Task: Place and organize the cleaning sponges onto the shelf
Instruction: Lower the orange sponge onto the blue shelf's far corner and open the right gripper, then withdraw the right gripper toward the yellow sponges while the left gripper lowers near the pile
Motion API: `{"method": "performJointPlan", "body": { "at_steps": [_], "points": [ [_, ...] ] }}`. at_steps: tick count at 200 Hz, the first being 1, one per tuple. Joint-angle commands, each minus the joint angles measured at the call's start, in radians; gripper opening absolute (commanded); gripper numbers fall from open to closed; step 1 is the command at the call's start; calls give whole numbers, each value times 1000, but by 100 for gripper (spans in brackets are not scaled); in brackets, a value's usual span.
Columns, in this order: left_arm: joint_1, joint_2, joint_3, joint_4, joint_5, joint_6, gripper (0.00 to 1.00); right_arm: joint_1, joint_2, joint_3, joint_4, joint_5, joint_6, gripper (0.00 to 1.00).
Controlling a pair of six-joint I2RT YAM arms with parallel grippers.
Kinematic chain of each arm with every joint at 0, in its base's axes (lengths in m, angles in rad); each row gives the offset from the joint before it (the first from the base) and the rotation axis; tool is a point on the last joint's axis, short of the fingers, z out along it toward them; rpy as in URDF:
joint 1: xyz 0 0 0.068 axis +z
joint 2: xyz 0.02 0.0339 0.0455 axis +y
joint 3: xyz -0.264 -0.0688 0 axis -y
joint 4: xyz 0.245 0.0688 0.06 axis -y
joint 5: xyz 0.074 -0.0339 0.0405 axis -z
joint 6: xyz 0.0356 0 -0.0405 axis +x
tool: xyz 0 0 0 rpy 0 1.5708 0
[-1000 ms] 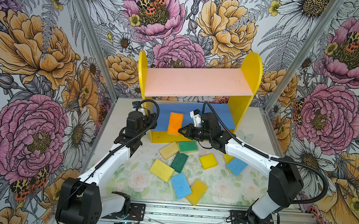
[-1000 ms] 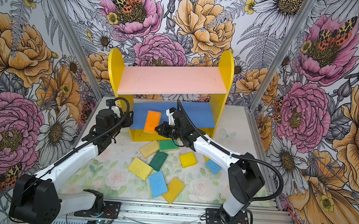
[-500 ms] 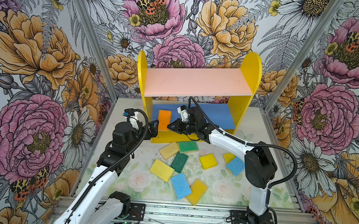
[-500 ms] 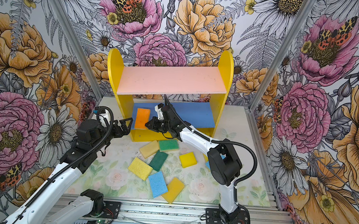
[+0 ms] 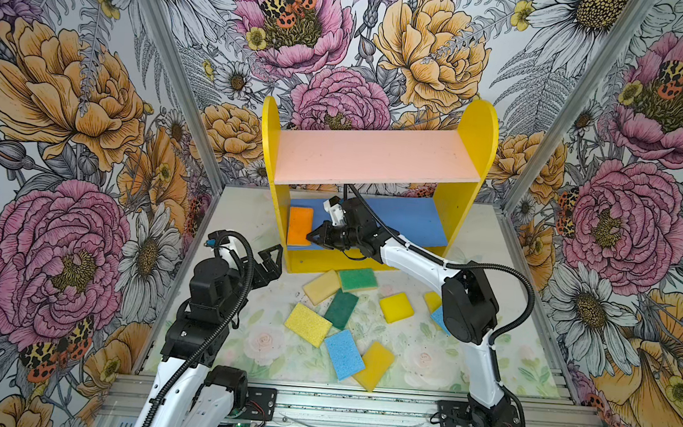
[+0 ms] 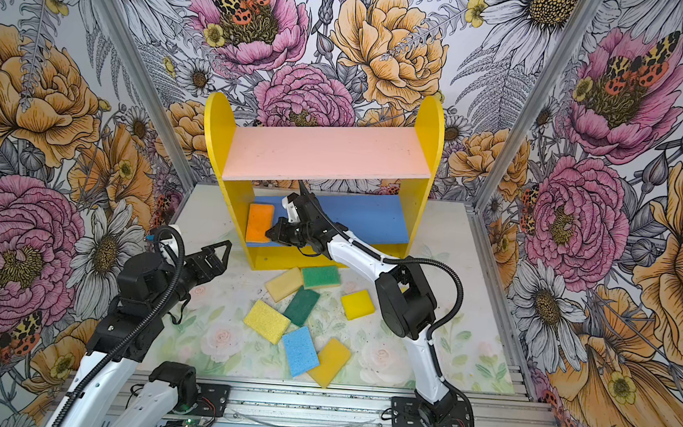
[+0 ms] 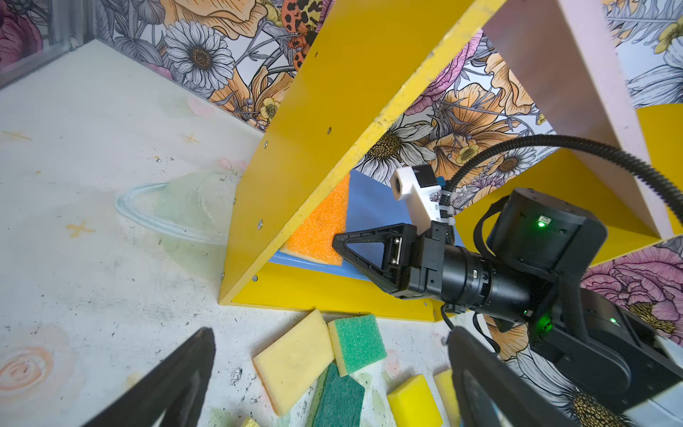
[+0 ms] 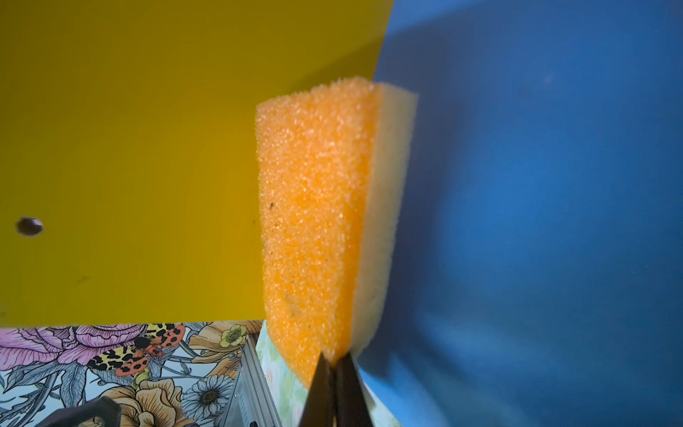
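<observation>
**One orange sponge on the shelf's lower board, nine sponges loose on the tabletop**

You are looking down into a cell with flowered walls (image 5: 68, 118). At the back of the white, faintly flower-printed tabletop (image 5: 507, 361) stands a small two-tier wooden shelf (image 5: 475, 150). It has yellow round-topped side panels, a pink upper board (image 5: 377, 159) and a blue lower board (image 5: 414, 224).

A flat rectangular orange sponge (image 5: 300, 226) lies at the left end of the blue lower board, just beside the left side panel. Its coarse orange face is up, over a pale cream foam layer. Your right end effector (image 5: 312, 235) has its fingers pressed together, their tips touching the sponge's right edge near the front corner.

Nine flat foam sponges lie on the tabletop in front of the shelf.
- **Five yellow:**
  - a pale yellow sponge (image 5: 323, 287)
  - a bright yellow sponge (image 5: 396, 307)
  - a coarse yellow sponge (image 5: 308, 324)
  - a golden yellow sponge (image 5: 376, 365)
  - a yellow sponge mostly hidden behind the right arm (image 5: 432, 301)
- **Two green:**
  - a light green sponge (image 5: 357, 279), touching the pale yellow one
  - a dark green sponge (image 5: 340, 308)
- **Two light blue:**
  - a light blue sponge (image 5: 344, 354), touching the golden one
  - a second light blue sponge half hidden by the right arm (image 5: 440, 319)

Your left end effector (image 5: 275, 261) hovers over the tabletop just left of the shelf's front corner. Its fingers are spread wide, with nothing between them.
</observation>
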Motion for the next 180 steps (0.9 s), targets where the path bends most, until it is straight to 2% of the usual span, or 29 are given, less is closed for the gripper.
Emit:
{"method": "performJointPlan", "body": {
  "at_steps": [1, 34, 54, 98, 124, 156, 180],
  "points": [
    [21, -26, -7, -47, 50, -28, 99, 9, 30, 51, -17, 7, -23, 5],
    [39, -60, -26, -62, 64, -56, 99, 9, 32, 56, -18, 12, -22, 25],
    [46, -67, -39, -62, 68, -71, 99, 9, 19, 51, -20, 13, -24, 33],
    [49, -67, -54, -59, 69, -91, 99, 9, -101, -60, -20, 97, -72, 41],
    [50, -65, -70, -52, 110, -127, 99, 12, -209, -155, -18, 132, -100, 46],
    [32, -49, -104, -16, 187, -211, 99, 15, -396, -363, -21, 172, -111, 51],
    [-27, -25, -130, 28, 202, -275, 99, 15, -535, -541, -38, 186, -79, 54]
  ]
}}
